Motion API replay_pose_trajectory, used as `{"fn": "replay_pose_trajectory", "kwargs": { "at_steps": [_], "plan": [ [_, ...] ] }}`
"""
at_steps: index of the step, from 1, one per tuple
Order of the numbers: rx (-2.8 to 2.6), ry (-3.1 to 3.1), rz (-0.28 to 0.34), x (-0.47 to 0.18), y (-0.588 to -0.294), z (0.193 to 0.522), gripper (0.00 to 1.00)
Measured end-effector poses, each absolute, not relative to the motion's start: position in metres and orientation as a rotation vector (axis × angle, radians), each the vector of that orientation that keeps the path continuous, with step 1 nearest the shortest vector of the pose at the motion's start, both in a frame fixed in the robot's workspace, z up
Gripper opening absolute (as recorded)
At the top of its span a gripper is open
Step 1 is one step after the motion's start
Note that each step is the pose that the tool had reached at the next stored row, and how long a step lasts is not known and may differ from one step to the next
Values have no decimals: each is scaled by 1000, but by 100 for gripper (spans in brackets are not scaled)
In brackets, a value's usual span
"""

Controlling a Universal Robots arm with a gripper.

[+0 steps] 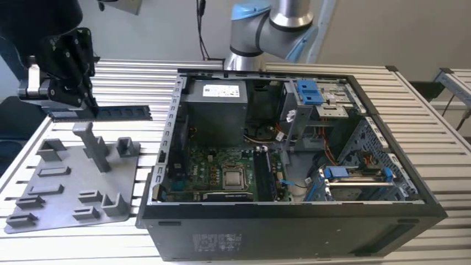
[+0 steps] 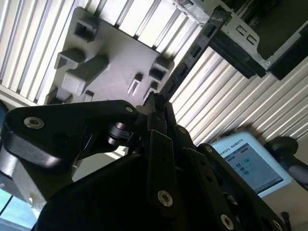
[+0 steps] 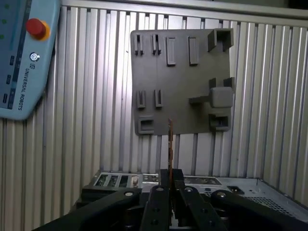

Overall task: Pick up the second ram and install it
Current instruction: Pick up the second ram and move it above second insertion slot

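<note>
The grey tray (image 1: 66,187) is lying on the slatted table (image 1: 132,77), just beside the open case (image 1: 294,237) on the exterior view's left. Blue clips (image 1: 309,91) are sitting inside the case, and a pendant (image 3: 21,62) is resting on the slats.

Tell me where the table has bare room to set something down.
The table is bare behind the grey tray and along the computer case on the exterior view's right. Crowded: the tray's posts, under the gripper holding the second ram.

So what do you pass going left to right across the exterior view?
The claw, shut on the second ram → the ram's free end → motherboard → lower blue clip.
</note>
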State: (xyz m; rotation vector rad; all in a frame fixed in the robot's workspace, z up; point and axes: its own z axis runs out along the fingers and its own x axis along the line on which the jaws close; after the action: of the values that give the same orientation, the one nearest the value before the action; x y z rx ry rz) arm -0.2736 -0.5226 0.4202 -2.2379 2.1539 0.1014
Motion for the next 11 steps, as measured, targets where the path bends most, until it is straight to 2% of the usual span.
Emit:
{"fn": "replay_pose_trajectory", "kwargs": {
  "at_steps": [11],
  "plan": [
    [-2238,2154,102,-234,-523,420,15]
  ]
}}
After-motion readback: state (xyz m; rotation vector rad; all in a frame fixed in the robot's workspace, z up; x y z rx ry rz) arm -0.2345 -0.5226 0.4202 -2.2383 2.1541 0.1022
